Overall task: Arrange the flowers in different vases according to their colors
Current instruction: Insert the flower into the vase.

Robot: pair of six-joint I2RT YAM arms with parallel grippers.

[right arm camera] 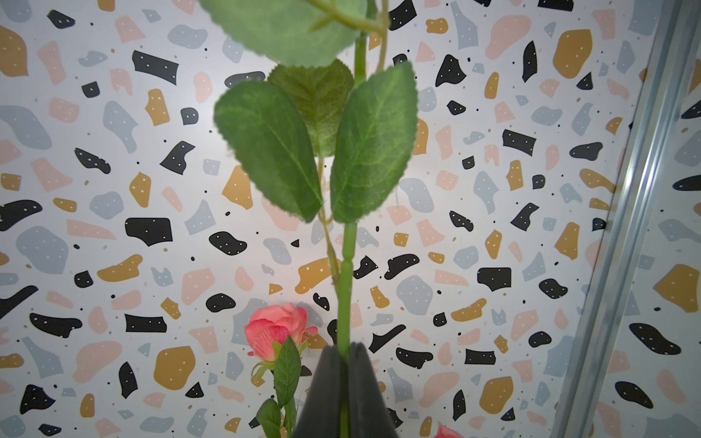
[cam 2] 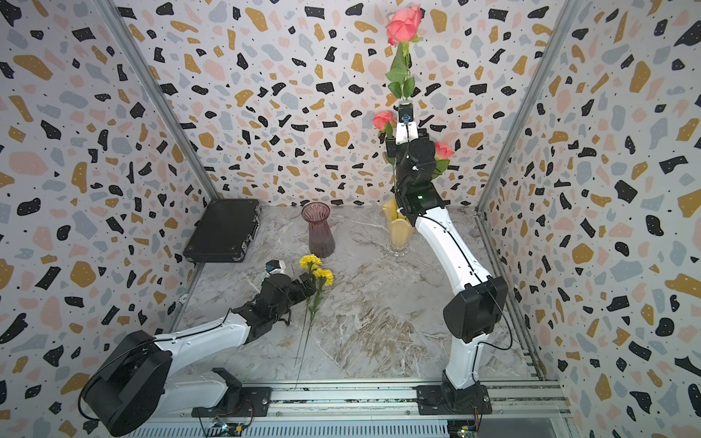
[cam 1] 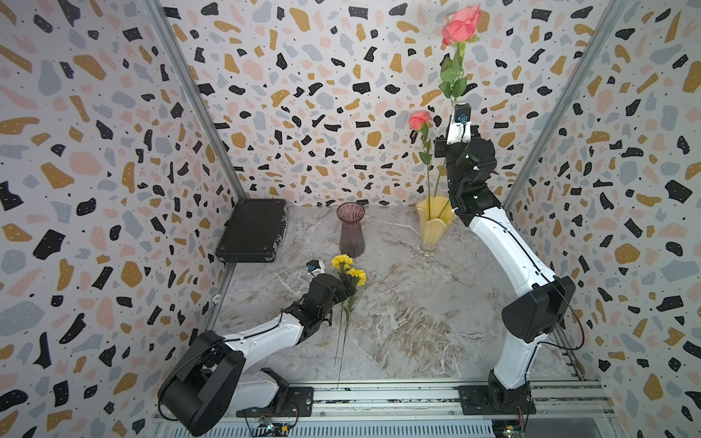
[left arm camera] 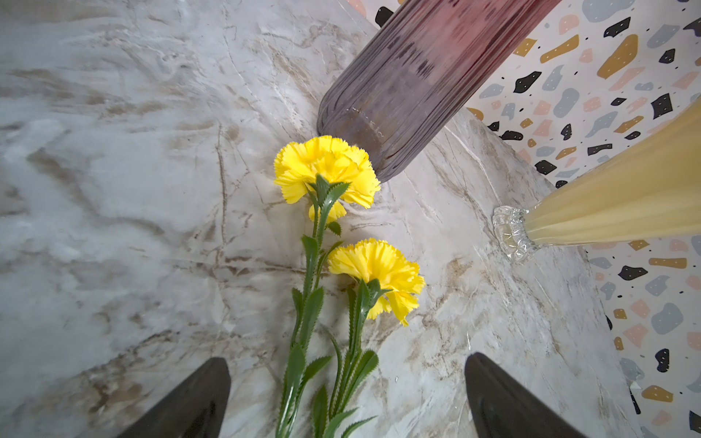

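My right gripper point(right arm camera: 346, 352) is shut on the green stem of a pink rose point(cam 1: 461, 24), held upright high above the pale yellow vase point(cam 1: 434, 223). Two more pink roses point(cam 1: 419, 120) point(cam 2: 443, 149) stand in that vase. The purple ribbed vase point(cam 1: 351, 231) stands empty left of it. Two yellow flowers point(cam 1: 342, 261) point(cam 1: 357, 276) lie on the marble table in front of the purple vase. My left gripper point(left arm camera: 347, 398) is open low over their stems, with one finger on each side and nothing gripped.
A flat black hard case point(cam 1: 252, 229) lies at the back left corner. Patterned walls close the table point(cam 1: 417, 311) in on three sides. A metal rail point(cam 1: 379, 398) carrying both arm bases runs along the front edge.
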